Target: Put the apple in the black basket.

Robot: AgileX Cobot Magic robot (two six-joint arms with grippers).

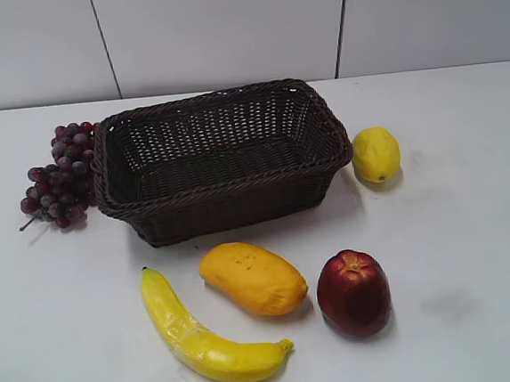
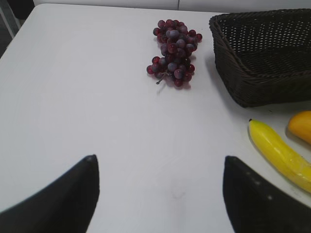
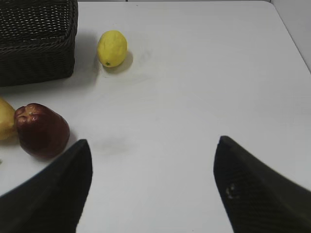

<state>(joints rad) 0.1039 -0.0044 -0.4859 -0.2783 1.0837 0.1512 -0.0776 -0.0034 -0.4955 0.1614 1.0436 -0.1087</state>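
The dark red apple (image 1: 354,292) stands upright on the white table at the front right, in front of the black basket (image 1: 224,194). The basket is empty. In the right wrist view the apple (image 3: 42,130) lies to the left of my right gripper (image 3: 153,143), which is open and empty above bare table. The basket's corner (image 3: 39,53) shows at top left there. My left gripper (image 2: 160,159) is open and empty over bare table, with the basket (image 2: 252,82) far to its upper right. Neither gripper shows in the exterior view.
An orange-yellow mango (image 1: 252,279) and a yellow banana (image 1: 205,338) lie left of the apple. A lemon (image 1: 376,154) sits right of the basket and a purple grape bunch (image 1: 62,177) left of it. A white wall stands behind the table.
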